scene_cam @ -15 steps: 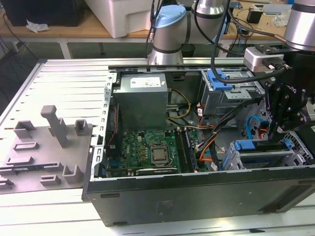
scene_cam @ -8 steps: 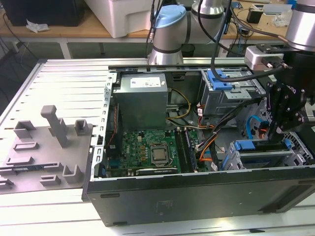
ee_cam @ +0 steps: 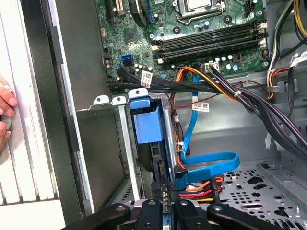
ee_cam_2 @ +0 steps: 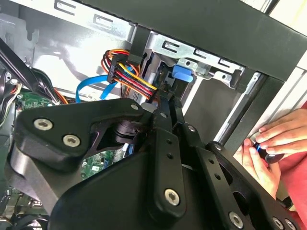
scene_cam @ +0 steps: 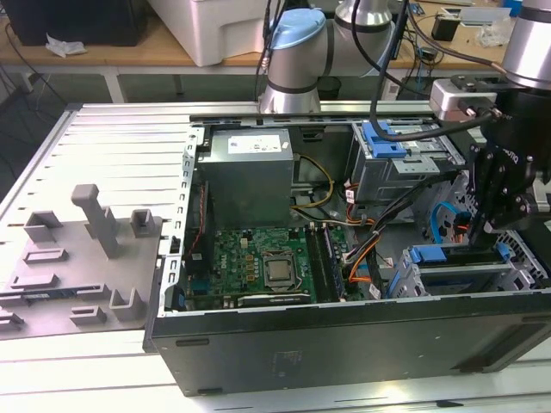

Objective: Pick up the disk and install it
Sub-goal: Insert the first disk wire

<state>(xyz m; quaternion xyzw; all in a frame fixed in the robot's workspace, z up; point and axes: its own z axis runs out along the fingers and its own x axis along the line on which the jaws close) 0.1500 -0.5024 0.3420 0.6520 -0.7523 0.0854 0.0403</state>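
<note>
Workshop benches with cables and boxes stand behind a ribbed metal surface (scene_cam: 103,138) that carries an open computer case (scene_cam: 344,344) lying on its side. Disk (ee_cam: 148,125), blue plastic rail end showing, sits upright in the drive cage (ee_cam: 122,143) at the case's corner on the exterior view's right; in the exterior view the same blue rail (scene_cam: 448,255) shows at the top of that cage. Gripper (ee_cam: 165,191) right over it, black fingers (ee_cam: 158,189) drawn close together at the disk's edge; whether they clamp it or only touch it, cannot tell. Beside the disk: blue flat data cable (ee_cam: 211,163) looped, red-yellow-black power leads (ee_cam: 201,189) just next to the fingers. Further out: green motherboard (scene_cam: 258,258) with its processor socket, grey power-supply box (scene_cam: 250,172) at the far wall, a second cage with a bare blue bracket (scene_cam: 383,142). Outside the case wall, a person's two hands hold a small dark object. Grey moulded fixture tray (scene_cam: 77,258) lies on the surface at the exterior view's left, right beside the case.
</note>
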